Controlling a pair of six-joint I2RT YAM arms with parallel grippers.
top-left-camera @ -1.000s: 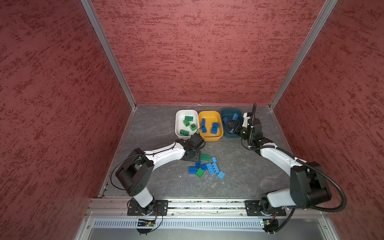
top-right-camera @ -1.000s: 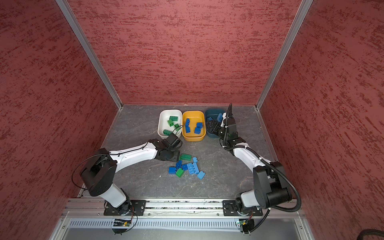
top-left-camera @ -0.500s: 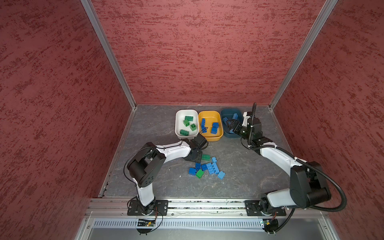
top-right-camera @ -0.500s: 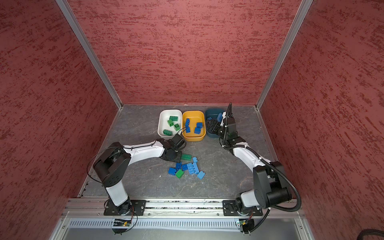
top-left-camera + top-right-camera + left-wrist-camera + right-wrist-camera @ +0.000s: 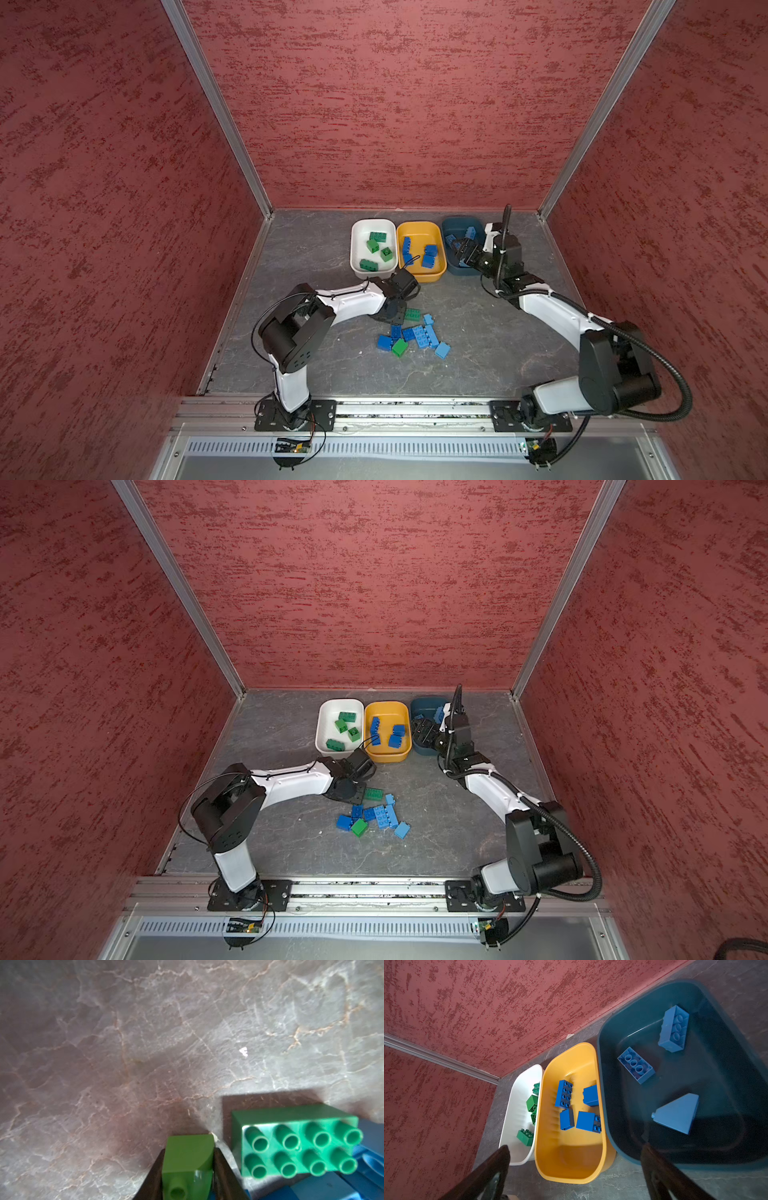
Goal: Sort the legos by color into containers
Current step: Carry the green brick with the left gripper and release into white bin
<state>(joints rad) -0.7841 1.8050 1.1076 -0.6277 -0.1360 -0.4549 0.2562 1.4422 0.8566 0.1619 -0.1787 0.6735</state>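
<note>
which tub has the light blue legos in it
The dark teal tub, rightmost in a top view; the yellow tub holds dark blue ones, the white tub green.

We see a grey, veined, stone-look worktop (image 5: 316, 257); the left wrist view shows a small white fleck (image 5: 243, 1051) on it. Red textured walls (image 5: 395, 104) box it in on three sides, with aluminium posts (image 5: 216, 108) at the back corners. A metal rail (image 5: 415, 409) runs along the front, with a slotted vent strip (image 5: 415, 448) just below. A black cable (image 5: 744, 946) shows at a top view's lower corner.
</note>
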